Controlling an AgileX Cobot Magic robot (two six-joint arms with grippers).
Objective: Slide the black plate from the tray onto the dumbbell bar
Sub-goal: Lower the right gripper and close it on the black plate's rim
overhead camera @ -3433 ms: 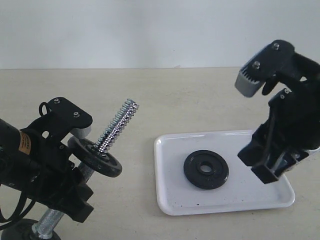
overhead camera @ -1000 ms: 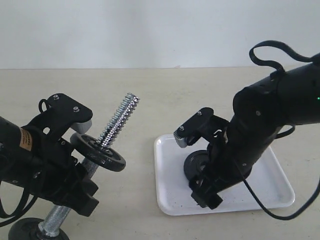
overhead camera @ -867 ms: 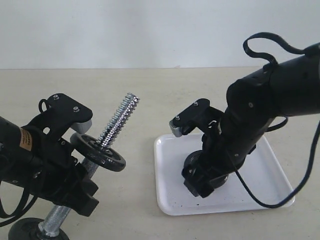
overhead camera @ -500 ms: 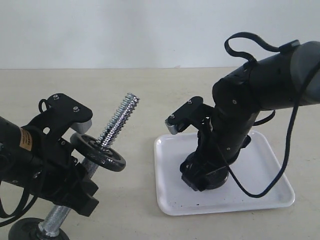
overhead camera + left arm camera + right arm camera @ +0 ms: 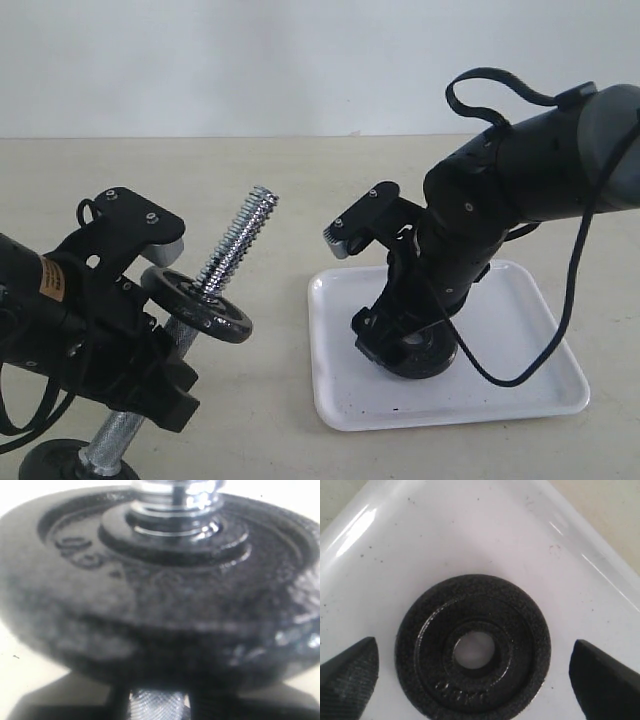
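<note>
We see the small round black iron plate (image 5: pixel 520 645) with a hole in the middle lying flat on the shiny white plastic tray (image 5: pixel 520 330), lower right of the outside view. The right gripper (image 5: pixel 476 677) sits over it, jaws wide apart. At the lower left, the left gripper (image 5: pixel 160 345) is clamped on the tilted shiny steel dumbbell bar (image 5: pixel 235 245). The table (image 5: pixel 300 180) is beige, the wall (image 5: pixel 300 60) white.
</note>
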